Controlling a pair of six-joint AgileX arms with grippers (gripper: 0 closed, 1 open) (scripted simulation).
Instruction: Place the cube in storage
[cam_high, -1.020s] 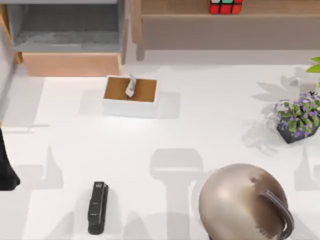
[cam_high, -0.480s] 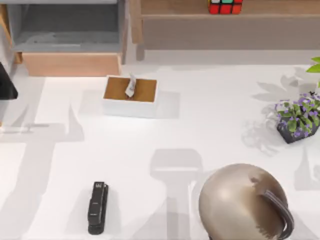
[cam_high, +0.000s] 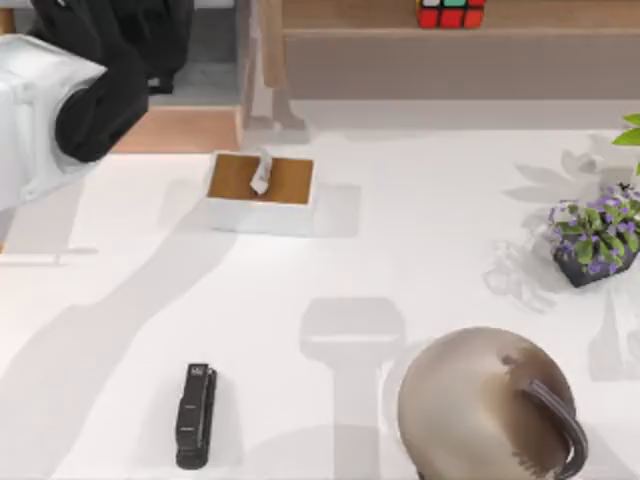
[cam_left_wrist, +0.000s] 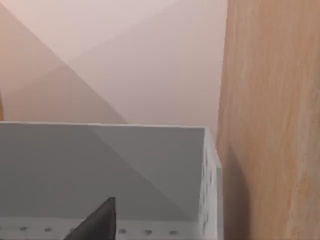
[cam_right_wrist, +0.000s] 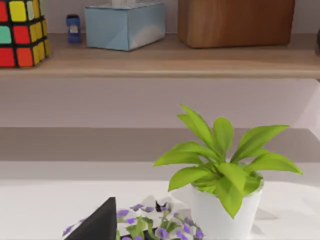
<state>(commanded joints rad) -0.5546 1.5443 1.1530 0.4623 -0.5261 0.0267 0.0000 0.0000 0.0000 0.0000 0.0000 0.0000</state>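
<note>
The cube (cam_high: 450, 12) stands on the wooden shelf (cam_high: 380, 40) at the back, right of centre; it has a black frame with red and white stickers. It also shows as the cube (cam_right_wrist: 22, 32) on that shelf, with red, yellow and green squares. The open drawer (cam_high: 180, 128), grey inside with a wood front, is at the back left. My left gripper (cam_high: 140, 35) hovers over it, far left of the cube, and the drawer's grey inner wall (cam_left_wrist: 100, 165) lies just under it. My right gripper (cam_right_wrist: 95, 225) faces the shelf from behind the plants.
A white tissue box with a brown top (cam_high: 260, 190) sits in front of the drawer. A black stapler (cam_high: 195, 415) lies at the front left. A bronze dome (cam_high: 485, 405) is at the front right. Potted plants (cam_high: 595, 235) stand at the right edge.
My left arm has swung from the table's left edge up and back, and now reaches over the open drawer. The cube and the other objects have not moved.
</note>
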